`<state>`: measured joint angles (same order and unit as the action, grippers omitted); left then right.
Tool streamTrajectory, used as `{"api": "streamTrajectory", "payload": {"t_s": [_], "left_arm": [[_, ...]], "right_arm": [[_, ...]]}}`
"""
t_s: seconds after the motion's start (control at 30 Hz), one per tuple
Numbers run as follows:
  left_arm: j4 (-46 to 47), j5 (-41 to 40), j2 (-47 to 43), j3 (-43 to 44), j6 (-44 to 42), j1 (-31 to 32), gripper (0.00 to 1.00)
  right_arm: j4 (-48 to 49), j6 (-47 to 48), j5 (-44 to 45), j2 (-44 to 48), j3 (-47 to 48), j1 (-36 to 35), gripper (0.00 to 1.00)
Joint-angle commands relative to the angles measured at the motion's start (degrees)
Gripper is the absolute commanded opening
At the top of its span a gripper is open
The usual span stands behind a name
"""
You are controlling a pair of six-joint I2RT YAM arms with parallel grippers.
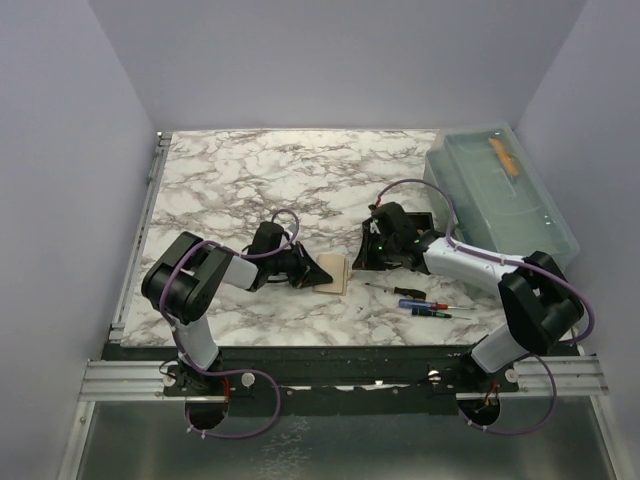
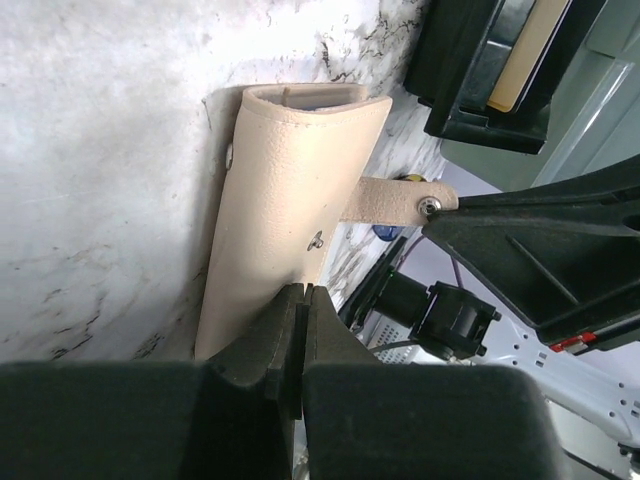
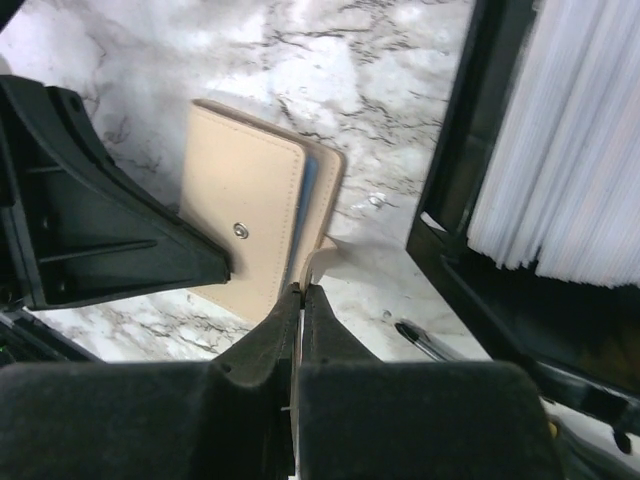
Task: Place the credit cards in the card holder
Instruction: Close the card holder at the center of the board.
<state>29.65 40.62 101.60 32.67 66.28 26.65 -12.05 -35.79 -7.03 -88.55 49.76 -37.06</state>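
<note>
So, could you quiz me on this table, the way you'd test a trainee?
1. Pick one: what is the right hand pinching?
A) the snap strap of the beige leather-look wallet
B) a spoon
C) a cup
2. True or false: the small screwdrivers lie inside the translucent lidded plastic bin.
3. Fill in: the thin card edge peeking out between the wallet's covers is light ____.

Key:
1. A.
2. False. They lie on the marble-patterned tabletop.
3. Blue.
</note>
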Motion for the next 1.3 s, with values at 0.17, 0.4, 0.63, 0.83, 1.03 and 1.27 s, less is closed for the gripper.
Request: {"api": "streamTrajectory", "payload": {"t_s": [0.17, 0.4, 0.63, 0.83, 1.03, 1.27], "left_arm": [[-10.06, -6.91, 0.50, 0.94, -2.92, 0.68, 0.00], [-11.39, -8.58, -1.12, 0.58, -2.86, 0.72, 0.00], [-11.52, -8.37, -1.20, 0.99, -2.96, 0.86, 0.00], [-13.24, -7.51, -3.49, 2.30, -4.84, 0.85, 0.20], [-15.68, -9.44, -5.73, 2.88, -6.08, 0.24, 0.05], [-17.73, -11.27, -3.58, 3.52, -7.35, 0.24, 0.00]], "right_arm": [[9.00, 8.49, -12.11, -5.04, 1.47, -0.16, 0.00], [8.12, 9.13, -15.09, -8.98, 4.40, -0.21, 0.00], [6.48, 8.99, -16.59, -12.21, 6.49, -0.16, 0.00], [6.17, 9.77, -18.37, -13.28, 6.03, -0.12, 0.00], [5.63, 11.41, -19.86, -14.20, 5.82, 0.39, 0.00], [7.84, 13.70, -24.35, -15.34, 4.78, 2.27, 0.00]]}}
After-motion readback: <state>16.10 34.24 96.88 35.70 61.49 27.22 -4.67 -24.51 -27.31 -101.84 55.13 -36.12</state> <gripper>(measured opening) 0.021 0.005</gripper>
